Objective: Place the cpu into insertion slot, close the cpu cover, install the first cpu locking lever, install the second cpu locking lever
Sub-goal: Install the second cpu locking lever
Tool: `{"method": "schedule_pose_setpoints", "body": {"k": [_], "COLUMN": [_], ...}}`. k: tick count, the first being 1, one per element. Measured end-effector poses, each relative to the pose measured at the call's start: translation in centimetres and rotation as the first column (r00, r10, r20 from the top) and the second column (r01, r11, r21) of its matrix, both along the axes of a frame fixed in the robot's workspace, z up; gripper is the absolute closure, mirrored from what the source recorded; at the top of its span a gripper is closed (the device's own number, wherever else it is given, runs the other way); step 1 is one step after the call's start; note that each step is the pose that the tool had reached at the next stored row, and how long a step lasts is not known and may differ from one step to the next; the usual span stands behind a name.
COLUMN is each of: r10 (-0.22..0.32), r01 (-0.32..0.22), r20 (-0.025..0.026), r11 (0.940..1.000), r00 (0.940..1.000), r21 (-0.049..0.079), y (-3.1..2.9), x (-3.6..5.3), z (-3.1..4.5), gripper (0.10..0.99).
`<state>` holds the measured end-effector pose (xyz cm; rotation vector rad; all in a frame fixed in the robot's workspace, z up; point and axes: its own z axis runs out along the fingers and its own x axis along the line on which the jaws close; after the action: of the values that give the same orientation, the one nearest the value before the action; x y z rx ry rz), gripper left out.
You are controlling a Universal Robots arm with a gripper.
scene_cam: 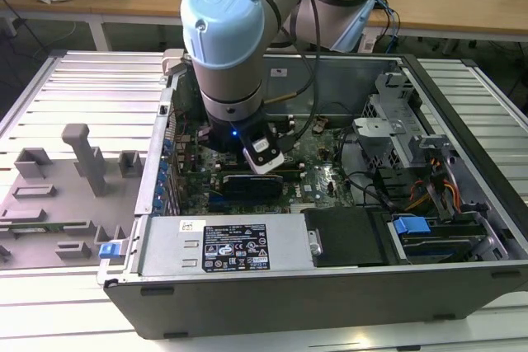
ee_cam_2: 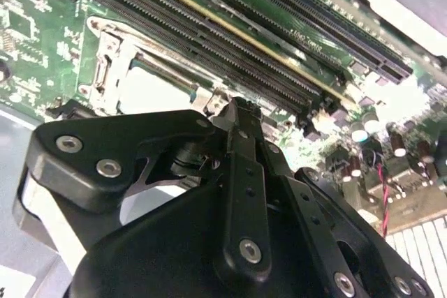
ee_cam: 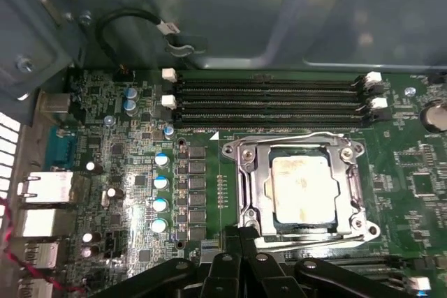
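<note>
The cpu (ee_cam: 305, 183) is seated in the slot (ee_cam: 246, 193) under the closed cover (ee_cam: 260, 209); the gripper (ee_cam: 241, 252), fingers pinched together and empty, is held at the socket edge.

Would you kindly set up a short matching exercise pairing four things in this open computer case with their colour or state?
Things:
1. cpu
2. cpu cover
3. memory slots
4. claw

Descriptions:
A. long, black, empty, with white end clips
B. pale square lying in the insertion slot
C. silvery frame lying around the chip
D. black, fingertips together at the socket's edge

Pairs: 1-B, 2-C, 3-A, 4-D
</note>
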<state>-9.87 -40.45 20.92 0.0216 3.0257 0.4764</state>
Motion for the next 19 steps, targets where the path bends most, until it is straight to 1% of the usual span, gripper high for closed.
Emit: {"method": "schedule_pose_setpoints", "body": {"k": [2, 5, 6, 7, 10, 11, 12, 14, 15, 16, 17, 18, 19], "r10": [0.0, 0.0, -0.007, -0.014, -0.02, -0.021, -0.023, -0.024, -0.024, -0.024, -0.024, -0.024, -0.024], "r01": [0.0, 0.0, 0.007, 0.014, 0.02, 0.021, 0.023, 0.024, 0.024, 0.024, 0.024, 0.024, 0.024], "r20": [0.0003, 0.0001, 0.0, -0.0004, -0.0007, -0.0006, -0.0003, 0.0, 0.0003, 0.0005, 0.0005, 0.0006, 0.0005], "r11": [1.0, 1.0, 0.9998, 0.9997, 0.9995, 0.9995, 0.9991, 0.9983, 0.9976, 0.9973, 0.9972, 0.9971, 0.9968], "r00": [1.0, 1.0, 1.0, 0.9999, 0.9998, 0.9998, 0.9997, 0.9997, 0.9997, 0.9997, 0.9997, 0.9997, 0.9997], "r21": [-0.004, -0.006, -0.017, -0.022, -0.023, -0.023, -0.034, -0.053, -0.065, -0.069, -0.071, -0.072, -0.076], "y": [0.01, 0.0, 0.0, 0.0, 0.01, 0.14, 0.41, 0.68, 0.9, 1.38, 2.0, 2.43, 2.85], "x": [0.0, 0.0, 0.36, 1.01, 2.75, 2.99, 3.21, 3.35, 3.42, 3.47, 3.5, 3.52, 3.55], "z": [0.57, 0.58, 0.58, 0.58, 0.58, 0.58, 0.58, 0.59, 0.58, 0.58, 0.58, 0.58, 0.58], "gripper": [0.98, 0.98, 0.98, 0.98, 0.98, 0.98, 0.98, 0.98, 0.98, 0.98, 0.98, 0.98, 0.98]}}
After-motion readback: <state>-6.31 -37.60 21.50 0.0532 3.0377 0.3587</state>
